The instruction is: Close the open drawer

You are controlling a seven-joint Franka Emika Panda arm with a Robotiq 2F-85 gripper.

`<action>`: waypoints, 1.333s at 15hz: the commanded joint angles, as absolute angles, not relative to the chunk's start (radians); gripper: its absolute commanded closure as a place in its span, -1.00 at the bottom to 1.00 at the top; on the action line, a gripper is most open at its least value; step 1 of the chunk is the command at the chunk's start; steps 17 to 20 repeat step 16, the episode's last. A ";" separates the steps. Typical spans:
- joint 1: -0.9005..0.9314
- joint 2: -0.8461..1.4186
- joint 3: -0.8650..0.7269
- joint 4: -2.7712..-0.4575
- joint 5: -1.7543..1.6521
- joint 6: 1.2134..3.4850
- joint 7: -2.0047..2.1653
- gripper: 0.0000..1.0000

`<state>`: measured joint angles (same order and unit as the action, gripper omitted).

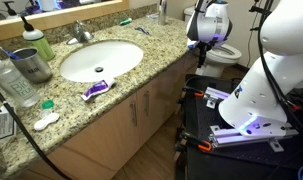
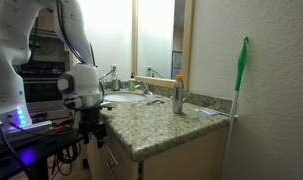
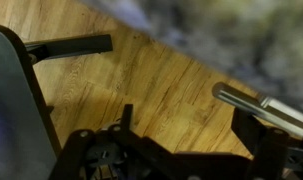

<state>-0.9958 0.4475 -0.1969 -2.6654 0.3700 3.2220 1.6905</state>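
My gripper (image 1: 203, 47) hangs off the far end of the granite vanity (image 1: 151, 60), below the countertop edge, and also shows in an exterior view (image 2: 91, 137). In the wrist view its two dark fingers (image 3: 189, 118) are spread apart with only wood floor between them; it is open and empty. A metal bar handle (image 3: 246, 102) lies just by one finger, under the blurred granite edge. The cabinet fronts (image 1: 141, 108) carry bar handles. I cannot tell from these views how far the drawer stands out.
A white sink (image 1: 101, 60), steel cup (image 1: 33, 65), plastic bottle (image 1: 11, 82) and purple tube (image 1: 96, 90) sit on the counter. A toilet (image 1: 223, 52) stands behind the gripper. The robot base cart (image 1: 241, 130) is close by. A green-handled broom (image 2: 238, 90) leans on the wall.
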 commanded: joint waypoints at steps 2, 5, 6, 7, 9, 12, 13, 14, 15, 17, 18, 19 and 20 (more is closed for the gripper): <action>-0.976 0.450 -0.204 -2.659 0.416 3.216 1.660 -1.00; -1.011 0.431 -0.164 -2.679 0.435 3.311 1.676 -1.00; -0.996 0.438 -0.164 -2.689 0.449 3.390 1.690 -1.00; -0.995 0.430 -0.160 -2.695 0.443 3.406 1.688 -1.00; -1.059 0.361 -0.125 -2.746 0.367 3.389 1.668 -1.00; -1.161 0.193 -0.119 -2.837 0.224 3.365 1.543 -1.00; -1.217 0.145 -0.104 -2.851 0.148 3.388 1.546 -1.00; -1.285 0.124 -0.069 -2.775 0.111 3.348 1.544 -1.00; -1.357 0.061 -0.026 -2.782 0.038 3.324 1.582 -1.00; -1.228 0.191 -0.109 -2.774 0.119 3.373 1.589 -1.00; -1.228 0.191 -0.109 -2.774 0.119 3.373 1.589 -1.00; -1.228 0.191 -0.109 -2.774 0.119 3.373 1.589 -1.00; -1.228 0.191 -0.109 -2.774 0.119 3.373 1.589 -1.00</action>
